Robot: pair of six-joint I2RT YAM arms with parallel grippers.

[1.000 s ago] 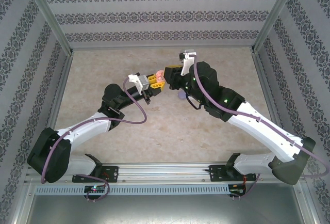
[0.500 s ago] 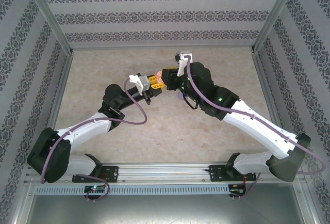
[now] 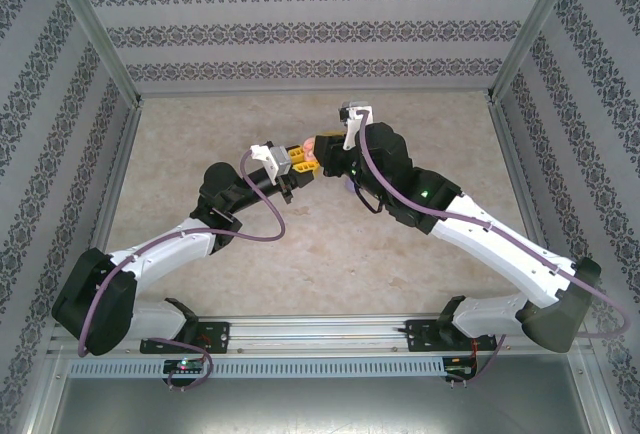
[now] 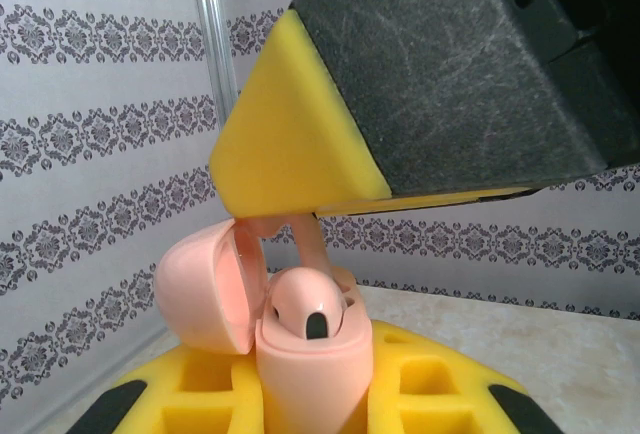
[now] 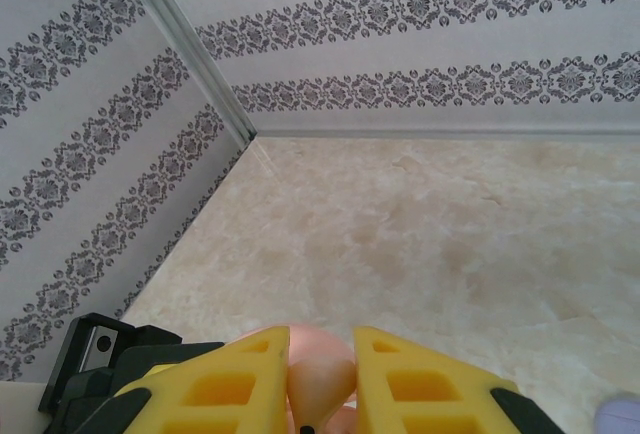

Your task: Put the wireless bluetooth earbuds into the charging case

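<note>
glossy smooth pink plastic charging case [image 4: 312, 369]

One pink earbud [image 4: 308, 306] sits upright in the open pink case [image 4: 305, 379].

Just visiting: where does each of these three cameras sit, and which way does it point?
Top external: fixed above and behind the arms, looking down on the table; both whole arms show, left pincer and right pincer meeting mid-table.
Left wrist: on the left arm, looking along its own yellow fingers at the open pink charging case they hold.
Right wrist: on the right arm, looking past its own fingers, pink earbud between them, toward a wall corner.
Shared: top and left wrist both show the case.
</note>
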